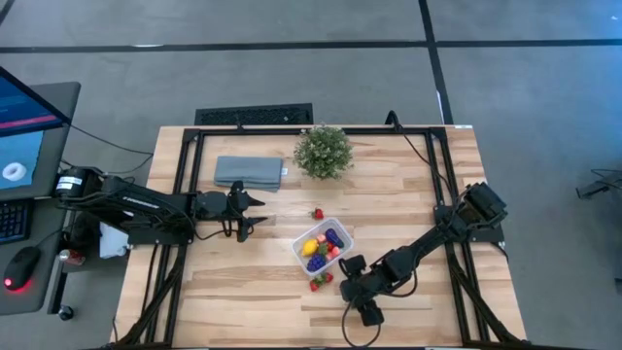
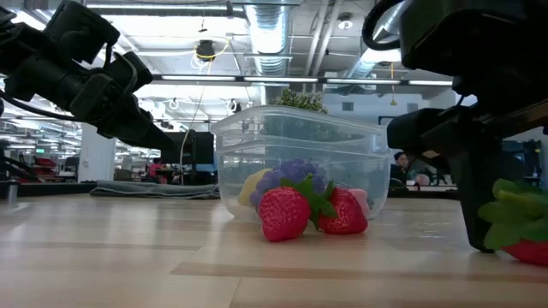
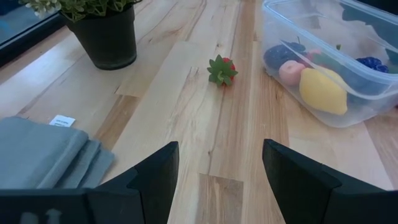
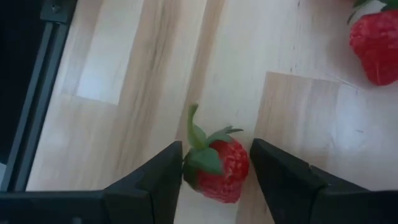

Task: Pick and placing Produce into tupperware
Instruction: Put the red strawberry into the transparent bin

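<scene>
The right gripper [image 4: 214, 171] is closing on a red strawberry [image 4: 219, 169] on the wooden table [image 1: 233, 282], just near of the clear tupperware [image 1: 342, 236] holding produce [image 1: 321, 245]. The left gripper [image 1: 255, 211] waits open, left of the box.

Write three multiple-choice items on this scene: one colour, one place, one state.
1. The folded cloth is: A red; B grey-blue; C yellow.
2. The right gripper is: A over the cloth; B off the table; C down beside the box, at a strawberry.
3. The left gripper is: A shut on the cloth; B holding a strawberry; C open, empty.
Key: B, seen in the high view; C, the high view puts it by the box and its wrist view shows the strawberry; C, fingers apart, nothing between.
</scene>
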Controlling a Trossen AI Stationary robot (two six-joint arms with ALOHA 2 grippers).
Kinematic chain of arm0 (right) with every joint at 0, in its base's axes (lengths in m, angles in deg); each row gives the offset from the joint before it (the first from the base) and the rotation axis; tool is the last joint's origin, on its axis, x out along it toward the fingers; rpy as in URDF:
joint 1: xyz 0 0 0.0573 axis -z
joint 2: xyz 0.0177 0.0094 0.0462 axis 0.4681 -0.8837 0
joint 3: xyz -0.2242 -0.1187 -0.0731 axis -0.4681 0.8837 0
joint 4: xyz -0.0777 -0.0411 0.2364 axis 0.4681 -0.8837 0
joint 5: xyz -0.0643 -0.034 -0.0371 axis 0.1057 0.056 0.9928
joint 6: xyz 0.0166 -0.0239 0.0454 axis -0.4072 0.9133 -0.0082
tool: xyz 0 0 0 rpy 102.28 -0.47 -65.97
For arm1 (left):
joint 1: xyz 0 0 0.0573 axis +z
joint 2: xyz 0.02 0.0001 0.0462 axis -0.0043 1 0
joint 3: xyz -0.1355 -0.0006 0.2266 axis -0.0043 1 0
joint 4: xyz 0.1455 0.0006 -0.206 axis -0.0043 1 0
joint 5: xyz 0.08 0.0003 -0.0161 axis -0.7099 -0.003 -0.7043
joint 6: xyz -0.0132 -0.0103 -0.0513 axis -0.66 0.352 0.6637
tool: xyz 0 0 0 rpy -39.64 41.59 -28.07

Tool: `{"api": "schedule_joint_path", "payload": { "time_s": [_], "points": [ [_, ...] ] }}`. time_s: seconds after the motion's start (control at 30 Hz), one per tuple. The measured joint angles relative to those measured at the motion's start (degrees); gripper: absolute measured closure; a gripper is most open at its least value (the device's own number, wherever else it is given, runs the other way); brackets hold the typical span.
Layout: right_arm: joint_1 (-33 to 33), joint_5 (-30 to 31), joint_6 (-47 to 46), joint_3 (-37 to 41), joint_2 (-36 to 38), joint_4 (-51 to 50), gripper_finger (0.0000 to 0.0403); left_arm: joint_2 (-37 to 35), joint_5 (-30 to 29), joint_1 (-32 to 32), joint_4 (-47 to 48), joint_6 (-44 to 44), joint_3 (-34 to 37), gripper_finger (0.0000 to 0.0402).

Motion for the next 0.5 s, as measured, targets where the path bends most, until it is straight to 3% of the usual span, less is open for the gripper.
{"api": "schedule_joint_path", "payload": {
  "time_s": [0.3, 0.5],
  "points": [
    [0.0, 0.1, 0.0, 0.1, 0.0, -0.6, 0.0237, 0.0, 0.0, 0.0, 0.0, 0.2, 0.0, 0.0178],
    [0.0, 0.1, -0.1, 0.1, 0.0, -0.6, 0.0221, 0.0, 0.0, 0.0, 0.0, 0.2, 0.0, 0.0178]
  ]
}}
